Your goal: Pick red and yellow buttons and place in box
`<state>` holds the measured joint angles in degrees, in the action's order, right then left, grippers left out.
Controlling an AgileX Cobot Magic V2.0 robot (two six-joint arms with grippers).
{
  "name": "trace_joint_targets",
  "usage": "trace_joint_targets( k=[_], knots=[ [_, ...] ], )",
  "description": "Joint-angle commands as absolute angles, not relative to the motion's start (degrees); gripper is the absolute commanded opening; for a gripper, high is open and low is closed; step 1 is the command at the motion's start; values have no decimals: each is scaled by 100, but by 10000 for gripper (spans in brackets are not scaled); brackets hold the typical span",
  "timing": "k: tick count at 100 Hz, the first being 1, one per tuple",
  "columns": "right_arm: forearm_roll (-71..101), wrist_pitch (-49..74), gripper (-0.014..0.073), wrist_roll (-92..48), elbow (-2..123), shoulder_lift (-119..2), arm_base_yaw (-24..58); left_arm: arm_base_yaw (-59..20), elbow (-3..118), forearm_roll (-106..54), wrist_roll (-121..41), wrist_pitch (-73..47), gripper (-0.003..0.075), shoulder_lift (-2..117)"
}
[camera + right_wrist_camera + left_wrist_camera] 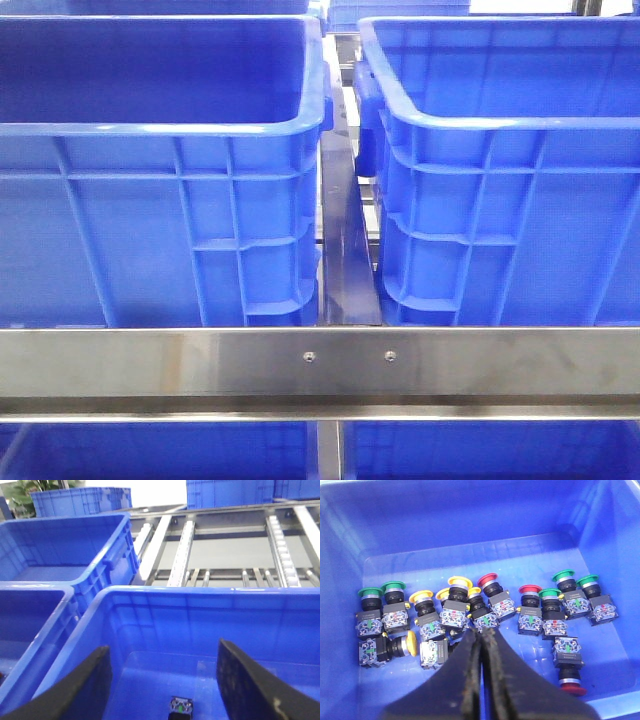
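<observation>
Steel roller rack (320,365) carrying blue crates; two stand side by side in front view. Left gripper (481,645) hangs over the crate floor (470,555), fingers pressed together, holding nothing. Right gripper (165,680) spread wide above another crate (210,610). Advice: open the left fingers, come down straight onto one cap, clear of neighbours. Buttons: mushroom caps on blocky bases, several red and yellow buttons (459,583) mid-row among green ones.

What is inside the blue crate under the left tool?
The blue crate holds green, yellow and red push buttons. The shut left tool covers some of them.
</observation>
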<state>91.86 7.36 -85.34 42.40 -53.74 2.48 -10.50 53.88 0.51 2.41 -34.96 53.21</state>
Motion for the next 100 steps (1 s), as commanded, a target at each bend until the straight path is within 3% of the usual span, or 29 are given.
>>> trace_joint_targets(
  k=[1, 17, 44, 81, 88, 100],
  knots=[
    [9207, 812, 464, -8599, 4124, -4927, 254, -1024, 5521, -30, 286, -3111, -19, 5240],
    [9207, 817, 332, -8599, 3642, -4288, 254, -1024, 5523, -37, 286, -3111, -19, 5240],
    [9207, 773, -75, -8599, 3325, -3704, 254, -1024, 5523, -37, 286, -3111, -19, 5240],
    [9214, 773, -68, -8599, 3325, -3704, 254, -1024, 5523, -37, 286, -3111, 11, 5311],
    [9214, 773, -68, -8599, 3325, -3704, 254, -1024, 5523, -37, 286, -3111, 78, 5363],
    [9214, 773, -68, -8599, 3325, -3704, 254, -1024, 5533, -37, 286, -3134, 255, 5534]
  ],
)
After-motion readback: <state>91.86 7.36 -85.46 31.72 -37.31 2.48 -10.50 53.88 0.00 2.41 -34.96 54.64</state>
